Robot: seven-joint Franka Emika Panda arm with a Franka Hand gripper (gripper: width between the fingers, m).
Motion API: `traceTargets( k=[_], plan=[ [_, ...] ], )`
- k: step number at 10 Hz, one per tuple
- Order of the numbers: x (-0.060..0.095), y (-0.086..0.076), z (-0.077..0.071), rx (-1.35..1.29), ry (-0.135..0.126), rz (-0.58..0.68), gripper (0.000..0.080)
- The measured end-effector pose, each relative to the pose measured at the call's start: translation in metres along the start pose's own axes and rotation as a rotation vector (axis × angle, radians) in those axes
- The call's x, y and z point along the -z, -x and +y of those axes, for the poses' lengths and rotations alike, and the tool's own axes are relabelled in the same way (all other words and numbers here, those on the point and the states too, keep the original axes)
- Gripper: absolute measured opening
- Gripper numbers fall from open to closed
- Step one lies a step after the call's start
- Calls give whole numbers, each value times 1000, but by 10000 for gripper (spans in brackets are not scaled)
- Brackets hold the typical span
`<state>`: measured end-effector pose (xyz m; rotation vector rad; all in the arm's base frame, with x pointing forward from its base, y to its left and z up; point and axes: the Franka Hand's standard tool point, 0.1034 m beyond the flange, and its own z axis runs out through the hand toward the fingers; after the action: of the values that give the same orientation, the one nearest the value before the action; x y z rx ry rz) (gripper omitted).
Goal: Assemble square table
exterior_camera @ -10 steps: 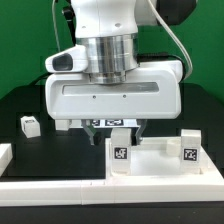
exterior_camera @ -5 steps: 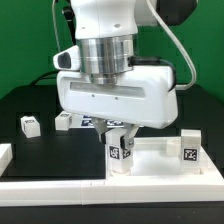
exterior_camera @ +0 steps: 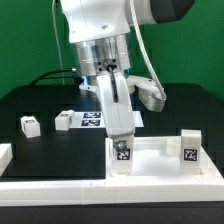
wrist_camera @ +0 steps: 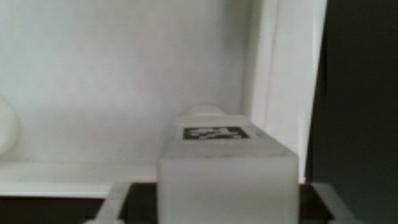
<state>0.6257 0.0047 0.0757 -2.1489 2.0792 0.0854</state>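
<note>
On the table (exterior_camera: 30, 100), the tabletop (exterior_camera: 150, 165) is seen with one leg (exterior_camera: 188, 151) stood upright at its corner on the exterior view's right. Two loose legs (exterior_camera: 30, 125) lie well apart from it, so over half the job is judged left (seating cannot be told). The tool (exterior_camera: 121, 142) is partly closed, pinching a fourth leg (exterior_camera: 122, 155) upright at the other corner.

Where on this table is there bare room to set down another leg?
The biggest bare patch is the black table between the loose leg at the exterior view's left, the front rail and the tabletop. The tabletop's floor up to the far standing leg is bare. Crowded: the gripper and its gripped leg, with the marker board behind.
</note>
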Motion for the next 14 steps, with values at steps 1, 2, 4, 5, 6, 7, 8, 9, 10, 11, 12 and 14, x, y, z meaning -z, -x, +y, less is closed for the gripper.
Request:
traceTargets(
  k=[1,2,4,5,6,7,8,9,10,11,12,14],
  plan=[
    [0,-1,0,-4,0,1,343],
    [-1,-1,0,24,0,2,343],
    [-1,2,-1,316,14,41,610],
    [-1,3,-2,476,10,52,637],
    [-1,2,-2,536,11,52,637],
    [-1,1,-2,594,13,51,647],
    [-1,1,-2,668,15,51,647],
    [-1,1,-2,725,17,51,648],
    [-1,-1,-2,944,36,76,648],
    [-2,-1,-3,1140,43,107,648],
    [-4,1,-1,1248,49,111,648],
    [-5,-1,0,1352,57,108,648]
  ],
)
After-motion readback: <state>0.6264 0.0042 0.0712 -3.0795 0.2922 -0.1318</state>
